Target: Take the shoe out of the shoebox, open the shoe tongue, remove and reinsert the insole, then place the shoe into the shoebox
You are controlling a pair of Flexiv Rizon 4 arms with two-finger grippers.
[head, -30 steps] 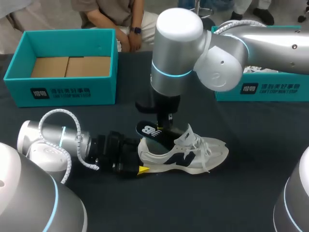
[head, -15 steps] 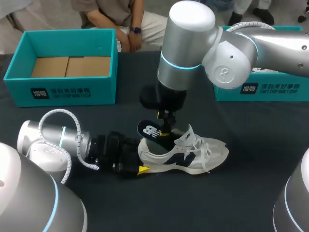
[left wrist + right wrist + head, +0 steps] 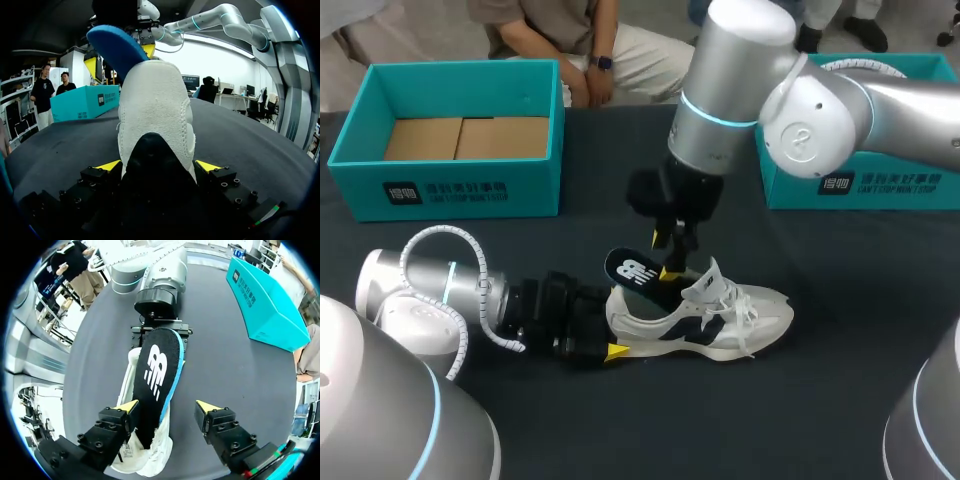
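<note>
Sitting on the desk (image 3: 820, 400), the shoe (image 3: 710, 315) has its heel squeezed by my left fingers (image 3: 616, 351). The insole (image 3: 632, 272) sticks halfway out and looks thin and bendy. My right fingers (image 3: 207, 406) hang apart above it. Best to grab its top end gently.

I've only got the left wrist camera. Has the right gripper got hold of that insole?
Observer: No. The right gripper is open; the insole lies between its fingers, clear of at least one.
Operator: Is it fully out?
Observer: No; its front end is tucked inside the shoe.
Operator: Where does it all go afterwards?
Observer: The shoebox stands open at the table's far left, holding only cardboard.
</note>
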